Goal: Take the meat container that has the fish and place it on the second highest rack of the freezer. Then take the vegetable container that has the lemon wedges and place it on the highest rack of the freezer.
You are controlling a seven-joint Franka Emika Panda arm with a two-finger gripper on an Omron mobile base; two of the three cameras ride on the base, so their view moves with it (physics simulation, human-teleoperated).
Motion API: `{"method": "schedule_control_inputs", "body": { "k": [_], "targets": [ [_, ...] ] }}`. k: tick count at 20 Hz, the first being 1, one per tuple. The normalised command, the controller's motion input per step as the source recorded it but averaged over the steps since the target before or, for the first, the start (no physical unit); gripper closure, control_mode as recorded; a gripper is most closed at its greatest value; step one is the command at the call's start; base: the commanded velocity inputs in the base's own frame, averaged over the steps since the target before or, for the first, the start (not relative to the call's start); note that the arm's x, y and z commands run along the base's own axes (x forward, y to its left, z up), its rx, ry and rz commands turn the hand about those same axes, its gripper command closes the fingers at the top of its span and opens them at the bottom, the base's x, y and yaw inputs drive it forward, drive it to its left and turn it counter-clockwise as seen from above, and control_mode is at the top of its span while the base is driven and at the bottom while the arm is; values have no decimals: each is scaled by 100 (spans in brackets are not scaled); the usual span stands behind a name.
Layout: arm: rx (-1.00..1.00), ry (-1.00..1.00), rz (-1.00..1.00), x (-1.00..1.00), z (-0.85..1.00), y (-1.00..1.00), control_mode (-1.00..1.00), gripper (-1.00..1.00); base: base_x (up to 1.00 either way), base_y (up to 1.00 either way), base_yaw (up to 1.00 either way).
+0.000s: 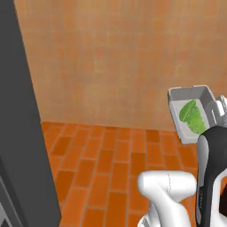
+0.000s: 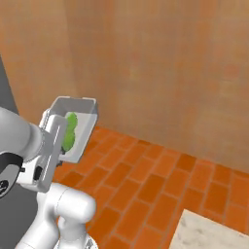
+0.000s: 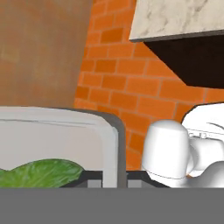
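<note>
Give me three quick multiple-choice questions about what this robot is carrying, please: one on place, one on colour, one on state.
1. Where is the vegetable container?
A. on the floor
B. held up in the air
C. on a shelf

2. What colour are the lemon wedges?
A. green
B. yellow
C. red

3. How is the gripper?
A. wide open
B. shut on the tray
C. empty

Answers:
1 B, the tray hangs above the brick floor.
2 A, the wedges are bright green in both base views.
3 B, the fingers clamp the tray's edge.

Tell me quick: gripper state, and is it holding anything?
Gripper: shut on the vegetable container, lifted in the air with the lemon wedges inside.
</note>
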Motion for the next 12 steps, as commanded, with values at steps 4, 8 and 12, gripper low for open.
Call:
{"method": "schedule_control_inputs", "body": {
  "k": [4, 8, 12],
  "targets": [
    [0, 0, 0, 0, 0, 0, 100, 100, 21, 0, 45],
    [0, 0, 0, 0, 0, 0, 100, 100, 16, -2, 59],
    [0, 0, 0, 0, 0, 0, 100, 100, 59, -66, 56]
  ]
}}
